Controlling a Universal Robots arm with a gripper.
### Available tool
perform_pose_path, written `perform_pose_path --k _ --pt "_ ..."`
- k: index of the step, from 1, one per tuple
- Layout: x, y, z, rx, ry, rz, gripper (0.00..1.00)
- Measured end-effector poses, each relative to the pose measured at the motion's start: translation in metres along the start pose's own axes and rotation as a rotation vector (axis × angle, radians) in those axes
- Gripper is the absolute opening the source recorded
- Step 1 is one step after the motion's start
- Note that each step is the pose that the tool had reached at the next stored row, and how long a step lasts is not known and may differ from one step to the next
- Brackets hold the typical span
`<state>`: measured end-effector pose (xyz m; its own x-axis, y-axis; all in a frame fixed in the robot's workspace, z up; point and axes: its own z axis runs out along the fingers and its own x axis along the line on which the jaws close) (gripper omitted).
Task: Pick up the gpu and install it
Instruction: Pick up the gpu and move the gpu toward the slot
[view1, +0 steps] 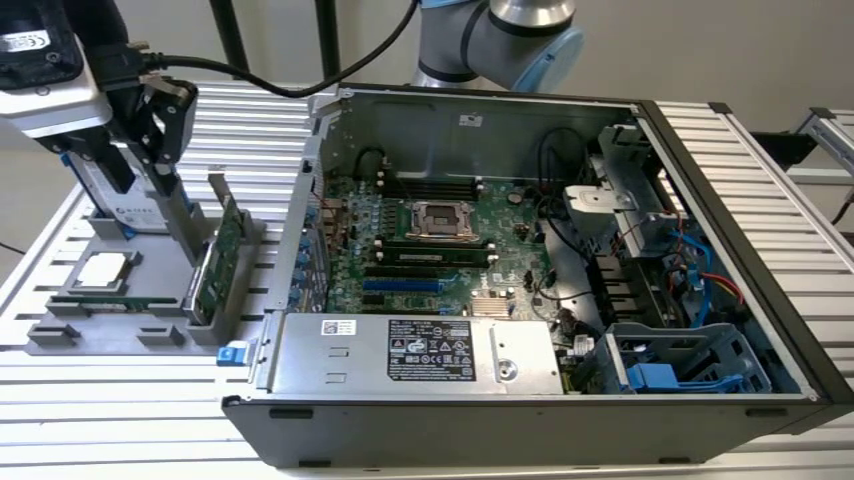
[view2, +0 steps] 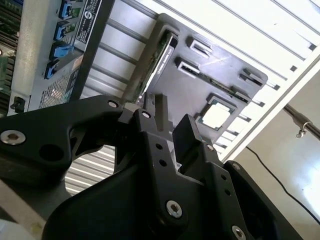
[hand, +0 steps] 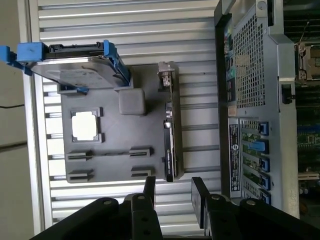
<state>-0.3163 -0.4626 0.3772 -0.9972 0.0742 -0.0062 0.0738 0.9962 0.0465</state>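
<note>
Gripper (hand: 174, 199) fingers spread, empty; gpu (hand: 170, 145) stands edgewise in holder (hand: 115, 150), ahead of their gap, presenting its edge for grasping.

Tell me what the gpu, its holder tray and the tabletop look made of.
The gpu: green circuit board, probably fibreglass laminate, slight sheen; its black edge in the first wrist view looks like plastic. The holder tray: uniform matte grey, likely plastic. The tabletop: silver ribbed slats with a dull sheen, likely extruded aluminium.
</note>
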Motion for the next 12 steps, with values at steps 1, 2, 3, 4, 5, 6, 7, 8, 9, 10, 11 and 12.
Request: perform_pose_path --k 1,2,3,4,5,6,7,8,9,10,11,12 --pt "-0.0001 0.0000 0.0008 0.0000 -0.0001 0.000 1.00" --pt "-0.0003 0.0000 0.0016 0.0000 -0.0001 0.000 1.00" --pt "-0.0004 0.0000 0.0024 -0.0001 -0.0003 0.000 1.00" --pt "-0.0004 -0.0001 0.0030 0.0000 -0.0003 0.000 1.00" --pt "-0.0005 -0.0001 0.0032 0.0000 -0.0003 0.000 1.00" --pt "-0.0004 -0.0001 0.0031 0.0002 -0.0002 0.000 1.00" --pt "-0.0004 -0.0001 0.0032 0.0002 -0.0002 0.000 1.00" --pt "-0.0004 -0.0001 0.0032 0.0002 -0.0002 0.000 1.00" --pt "-0.0004 -0.0001 0.0033 0.0000 -0.0004 0.000 1.00" --pt "-0.0004 -0.0001 0.0033 0.0000 -0.0004 0.000 1.00" --pt "-0.0004 -0.0001 0.0033 0.0001 -0.0003 0.000 1.00" --pt "-0.0005 -0.0001 0.0036 0.0000 -0.0004 0.000 1.00"
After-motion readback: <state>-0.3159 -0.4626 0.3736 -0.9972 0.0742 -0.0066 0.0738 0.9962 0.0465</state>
